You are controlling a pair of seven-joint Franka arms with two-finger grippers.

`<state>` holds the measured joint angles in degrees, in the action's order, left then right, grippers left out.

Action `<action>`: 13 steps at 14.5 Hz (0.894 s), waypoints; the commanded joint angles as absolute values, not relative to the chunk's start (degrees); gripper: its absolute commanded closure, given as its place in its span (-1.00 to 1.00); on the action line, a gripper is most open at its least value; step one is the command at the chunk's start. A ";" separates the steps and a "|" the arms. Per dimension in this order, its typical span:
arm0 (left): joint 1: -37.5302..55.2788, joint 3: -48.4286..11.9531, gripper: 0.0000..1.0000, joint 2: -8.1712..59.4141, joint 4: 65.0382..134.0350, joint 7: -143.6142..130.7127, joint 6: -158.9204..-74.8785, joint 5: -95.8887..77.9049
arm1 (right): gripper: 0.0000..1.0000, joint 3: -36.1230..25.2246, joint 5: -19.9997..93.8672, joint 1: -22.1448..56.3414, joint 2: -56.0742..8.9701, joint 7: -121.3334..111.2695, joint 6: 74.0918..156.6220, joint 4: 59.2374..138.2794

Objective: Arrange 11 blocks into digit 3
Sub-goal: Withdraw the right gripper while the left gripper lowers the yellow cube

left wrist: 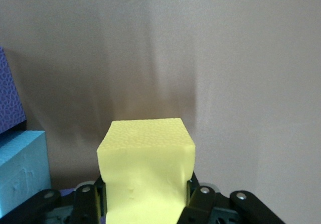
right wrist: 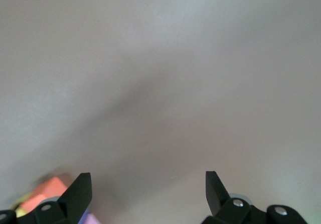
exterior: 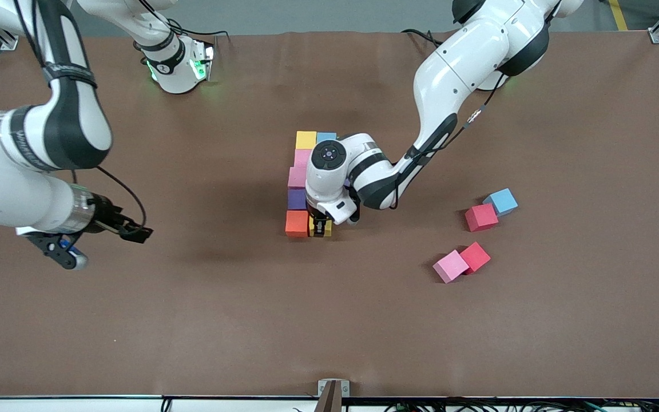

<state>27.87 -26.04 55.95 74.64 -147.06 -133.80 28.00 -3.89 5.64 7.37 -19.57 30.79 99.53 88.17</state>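
Observation:
A column of blocks stands mid-table: yellow (exterior: 305, 139) beside light blue (exterior: 326, 137), then pink (exterior: 302, 157), pink (exterior: 297, 177), purple (exterior: 297, 199) and orange (exterior: 297, 223) nearest the front camera. My left gripper (exterior: 321, 227) (left wrist: 145, 194) is shut on a yellow block (exterior: 320, 229) (left wrist: 145, 158), low against the orange one. The left wrist view also shows a light blue block (left wrist: 20, 171) and a purple one (left wrist: 9, 93) that the left hand hides from the front camera. My right gripper (exterior: 130, 221) (right wrist: 148, 184) moves open and empty over the right arm's end of the table.
Loose cubes lie toward the left arm's end: a light blue (exterior: 501, 201) touching a red (exterior: 481, 217), and nearer the front camera a pink (exterior: 450, 266) touching a red (exterior: 475, 257). The left forearm (exterior: 421, 149) slants over the figure.

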 commanded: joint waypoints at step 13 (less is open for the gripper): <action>28.30 -24.17 -1.00 55.38 72.95 -146.51 -134.48 27.51 | -1.00 -2.64 -4.83 0.26 -13.89 3.08 85.53 77.18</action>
